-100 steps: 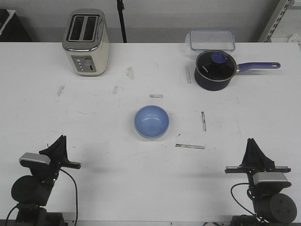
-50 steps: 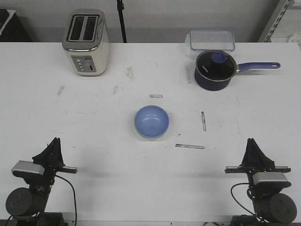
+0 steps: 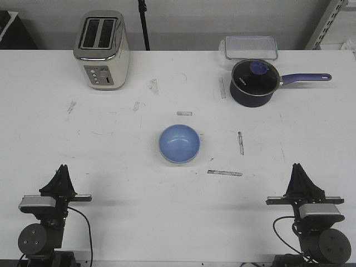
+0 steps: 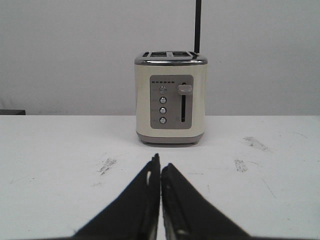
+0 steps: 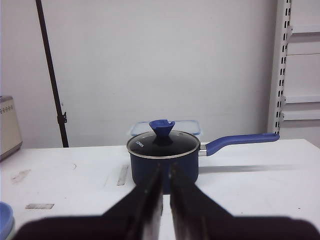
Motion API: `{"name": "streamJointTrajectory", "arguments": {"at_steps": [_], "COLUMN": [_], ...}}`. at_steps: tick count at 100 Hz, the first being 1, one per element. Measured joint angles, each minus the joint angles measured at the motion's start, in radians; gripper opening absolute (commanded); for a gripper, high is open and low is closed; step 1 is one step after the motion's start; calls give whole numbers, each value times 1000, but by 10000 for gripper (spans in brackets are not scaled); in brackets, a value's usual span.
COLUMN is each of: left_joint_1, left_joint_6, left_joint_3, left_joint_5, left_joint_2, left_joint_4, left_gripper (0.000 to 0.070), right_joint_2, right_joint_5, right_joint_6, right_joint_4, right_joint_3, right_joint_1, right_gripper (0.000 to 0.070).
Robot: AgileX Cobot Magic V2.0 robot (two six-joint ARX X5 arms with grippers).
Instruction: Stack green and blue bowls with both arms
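Note:
The blue bowl (image 3: 179, 143) sits upright in the middle of the table. A thin pale mint rim (image 3: 177, 163) shows under its near edge, so it appears to rest inside the green bowl. The bowl's edge also shows in the right wrist view (image 5: 3, 219). My left gripper (image 3: 61, 168) is well above the table at the near left edge, shut and empty, pointing at the toaster, as the left wrist view (image 4: 160, 161) shows. My right gripper (image 3: 297, 167) is well above the table at the near right edge, shut and empty, pointing at the saucepan in the right wrist view (image 5: 165, 167). Both are far from the bowls.
A cream toaster (image 3: 102, 50) stands at the back left. A dark navy saucepan (image 3: 253, 83) with a glass lid and a long handle stands at the back right, with a clear lidded container (image 3: 250, 47) behind it. Tape strips and scuffs mark the tabletop.
My left arm has drawn back toward the near edge and turned to point straight ahead, its gripper staying shut. The right arm and the bowls have not moved.

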Motion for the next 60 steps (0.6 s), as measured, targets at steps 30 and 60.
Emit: {"name": "streamJointTrajectory", "arguments": {"at_steps": [30,60], "left_joint_1": [13,21], "left_joint_6": [0,0], "left_joint_3": [-110,-111], "left_joint_5": [45,53], "left_joint_2": [-36,-37], "left_joint_4": [5,9], "left_gripper": [2,2], "right_joint_2": [0,0], "right_joint_5": [0,0], "right_joint_6": [0,0], "right_joint_4": [0,0], "right_joint_3": [0,0], "right_joint_1": [0,0], "right_gripper": [15,15]}}
